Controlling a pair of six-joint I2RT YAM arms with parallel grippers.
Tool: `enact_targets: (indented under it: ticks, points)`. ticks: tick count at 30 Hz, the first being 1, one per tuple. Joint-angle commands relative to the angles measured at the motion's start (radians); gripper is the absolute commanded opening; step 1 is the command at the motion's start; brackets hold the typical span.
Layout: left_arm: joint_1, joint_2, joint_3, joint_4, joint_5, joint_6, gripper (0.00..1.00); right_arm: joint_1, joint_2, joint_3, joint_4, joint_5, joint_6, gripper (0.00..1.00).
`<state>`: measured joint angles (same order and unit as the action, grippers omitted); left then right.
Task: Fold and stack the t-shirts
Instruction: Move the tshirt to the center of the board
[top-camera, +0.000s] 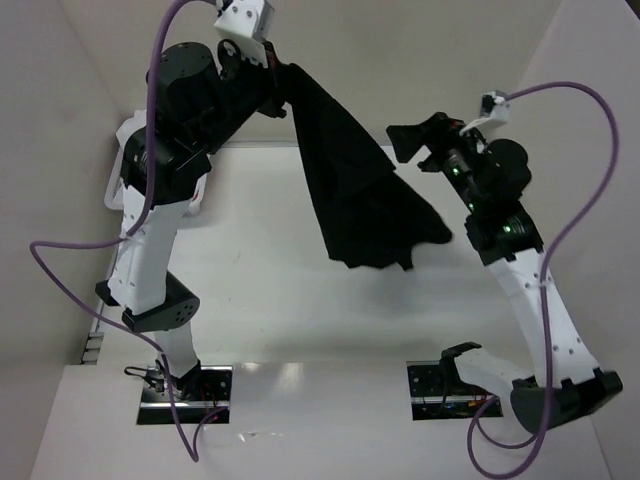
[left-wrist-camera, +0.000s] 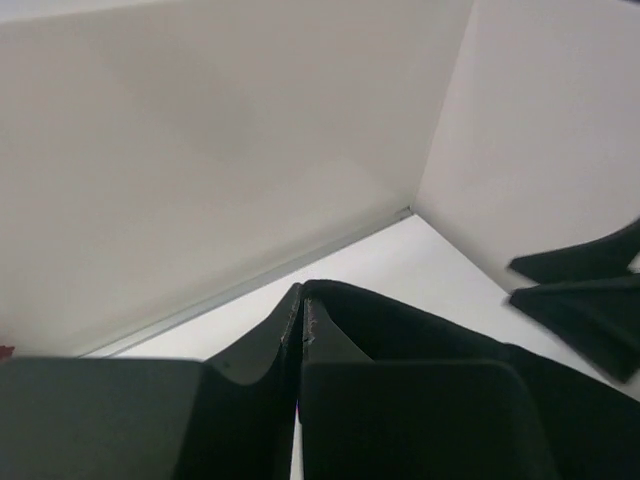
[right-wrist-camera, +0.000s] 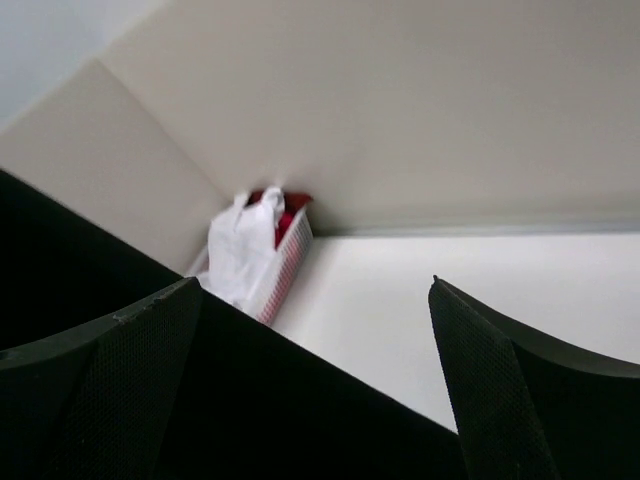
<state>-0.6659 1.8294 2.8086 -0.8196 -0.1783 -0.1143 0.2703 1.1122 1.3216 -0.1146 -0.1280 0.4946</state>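
The large black t-shirt (top-camera: 350, 190) hangs in the air from my left gripper (top-camera: 281, 76), which is raised high at the back and shut on the shirt's top edge. In the left wrist view the fingers (left-wrist-camera: 300, 312) are pressed together with black cloth (left-wrist-camera: 420, 330) draped around them. My right gripper (top-camera: 412, 142) is open, level with the shirt's right side and close to it. In the right wrist view its gripper (right-wrist-camera: 312, 290) stands wide, and the shirt's edge (right-wrist-camera: 300, 400) crosses low between the fingers. White and red t-shirts (right-wrist-camera: 245, 245) lie bunched in a basket.
The white basket (right-wrist-camera: 288, 262) stands in the far corner against the back wall. Pale walls close the table (top-camera: 260, 290) on the left, back and right. Purple cables loop beside both arms.
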Motion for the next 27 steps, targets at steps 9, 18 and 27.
enact_targets:
  ticks: [9,18,27]
  points:
    - [-0.003,0.064,-0.180,-0.085,-0.023,-0.038,0.07,0.000,-0.086,-0.084,-0.037,0.102,-0.011,1.00]
    - [-0.003,0.016,-0.633,0.026,-0.213,-0.110,0.90,0.000,-0.042,-0.133,-0.057,0.146,-0.011,1.00]
    - [0.017,-0.041,-0.800,0.043,-0.241,-0.209,1.00,0.000,0.012,-0.221,-0.092,0.050,-0.021,1.00]
